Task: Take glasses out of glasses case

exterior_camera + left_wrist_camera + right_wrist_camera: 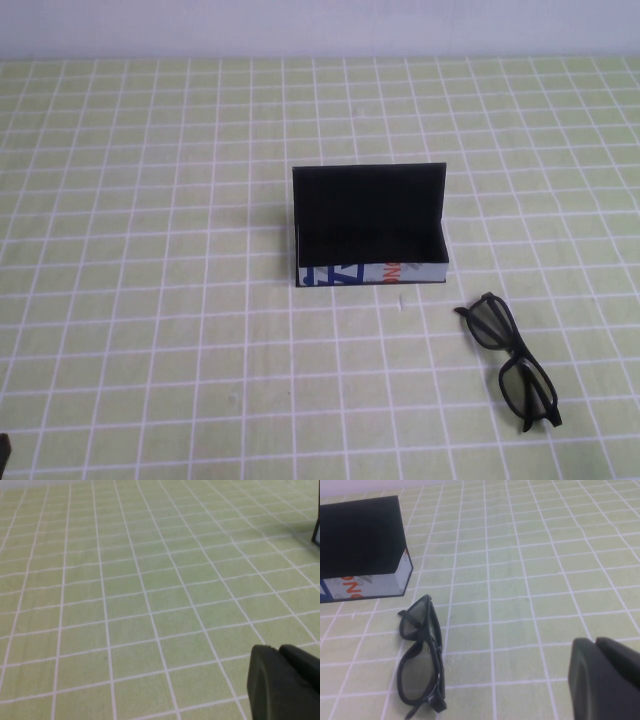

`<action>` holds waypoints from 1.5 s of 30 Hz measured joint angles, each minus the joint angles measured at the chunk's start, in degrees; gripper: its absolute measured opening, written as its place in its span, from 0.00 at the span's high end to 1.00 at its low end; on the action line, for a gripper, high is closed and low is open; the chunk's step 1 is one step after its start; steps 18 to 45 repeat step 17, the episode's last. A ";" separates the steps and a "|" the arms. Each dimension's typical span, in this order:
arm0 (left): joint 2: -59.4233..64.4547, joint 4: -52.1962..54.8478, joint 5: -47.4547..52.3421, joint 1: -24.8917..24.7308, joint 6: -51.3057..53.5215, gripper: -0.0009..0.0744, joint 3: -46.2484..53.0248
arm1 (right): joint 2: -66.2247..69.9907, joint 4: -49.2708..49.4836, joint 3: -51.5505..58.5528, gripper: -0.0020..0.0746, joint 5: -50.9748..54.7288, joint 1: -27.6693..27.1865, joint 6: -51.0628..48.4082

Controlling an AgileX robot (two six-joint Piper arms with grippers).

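The left gripper point(285, 682) is a matte black block low over the green, white-gridded cloth point(150, 200) at the table's near left corner, with bare cloth all round; whether it is spread I cannot tell. At centre the boxy black glasses case point(368, 228) stands open, flat lid upright (white strip facing front). Just right and nearer lie the folded, thick-framed glasses point(512, 360). The right gripper point(607, 677) hangs beside them, apart, its state unclear.
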 joint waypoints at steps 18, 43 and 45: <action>-0.22 0.78 1.37 0.04 -0.10 0.99 0.00 | 0.00 0.00 0.00 1.00 0.00 0.00 0.00; -0.22 0.78 1.37 0.04 -0.10 0.99 0.00 | 0.00 0.00 0.00 1.00 0.00 0.00 0.00; -0.22 0.78 1.37 0.04 -0.10 0.99 0.00 | 0.00 0.00 0.00 1.00 0.00 0.00 0.00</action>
